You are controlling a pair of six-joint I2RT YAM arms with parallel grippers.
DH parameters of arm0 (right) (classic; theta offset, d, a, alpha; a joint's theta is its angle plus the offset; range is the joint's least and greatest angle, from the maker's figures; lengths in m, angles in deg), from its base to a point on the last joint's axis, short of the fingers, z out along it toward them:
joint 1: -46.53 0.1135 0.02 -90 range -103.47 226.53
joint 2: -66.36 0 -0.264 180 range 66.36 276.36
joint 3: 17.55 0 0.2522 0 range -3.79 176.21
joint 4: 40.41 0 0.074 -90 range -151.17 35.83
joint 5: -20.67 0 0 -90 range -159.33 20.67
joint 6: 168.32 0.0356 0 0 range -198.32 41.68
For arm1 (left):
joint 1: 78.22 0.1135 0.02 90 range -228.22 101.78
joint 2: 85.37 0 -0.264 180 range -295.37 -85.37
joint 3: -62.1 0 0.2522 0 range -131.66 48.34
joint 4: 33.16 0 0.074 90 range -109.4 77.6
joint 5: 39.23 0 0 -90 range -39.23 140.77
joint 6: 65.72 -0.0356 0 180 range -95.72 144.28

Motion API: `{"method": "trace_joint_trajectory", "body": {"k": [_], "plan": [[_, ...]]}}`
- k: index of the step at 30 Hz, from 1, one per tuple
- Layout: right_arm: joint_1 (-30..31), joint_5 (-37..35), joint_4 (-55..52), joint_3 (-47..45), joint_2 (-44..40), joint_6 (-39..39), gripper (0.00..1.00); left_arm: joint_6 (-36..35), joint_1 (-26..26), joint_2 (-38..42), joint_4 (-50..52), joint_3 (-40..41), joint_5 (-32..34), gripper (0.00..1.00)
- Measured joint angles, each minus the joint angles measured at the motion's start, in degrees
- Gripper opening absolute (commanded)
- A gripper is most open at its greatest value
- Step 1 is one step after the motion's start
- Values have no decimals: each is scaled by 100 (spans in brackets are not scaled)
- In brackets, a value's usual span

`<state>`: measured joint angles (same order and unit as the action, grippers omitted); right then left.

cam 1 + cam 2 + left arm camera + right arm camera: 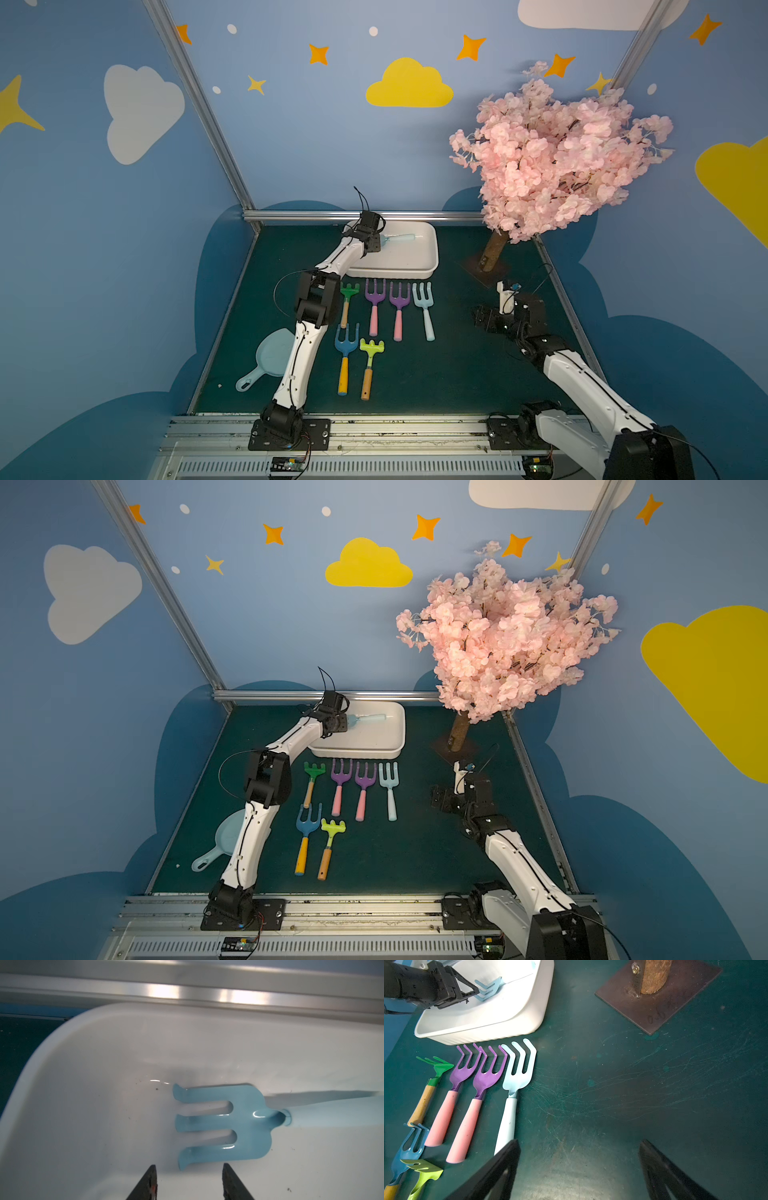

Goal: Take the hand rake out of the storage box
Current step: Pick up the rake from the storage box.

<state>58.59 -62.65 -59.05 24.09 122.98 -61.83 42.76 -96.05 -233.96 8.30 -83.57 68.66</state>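
The left pincer [189, 1180] stands parted, gripping nothing, its tips just short of the hand rake [245, 1122] (pale blue), which lies inside the storage box [68, 1068]. The right pincer [579, 1167] gapes empty over the surface [612, 1088].

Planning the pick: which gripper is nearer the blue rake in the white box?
Left. Left gripper: inside the box, at the hand rake's tines. Right gripper: outside, over the mat.
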Motion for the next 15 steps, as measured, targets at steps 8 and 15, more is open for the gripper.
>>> {"method": "trace_joint_trajectory", "body": {"k": [8,15], "plan": [[-9,-4,-2,2,-9,-7,93,107,140,-914,492,-1469,-404,37],[-35,-7,-2,4,-9,-7,92,157,236,-979,745,-1543,-573,16]]}}
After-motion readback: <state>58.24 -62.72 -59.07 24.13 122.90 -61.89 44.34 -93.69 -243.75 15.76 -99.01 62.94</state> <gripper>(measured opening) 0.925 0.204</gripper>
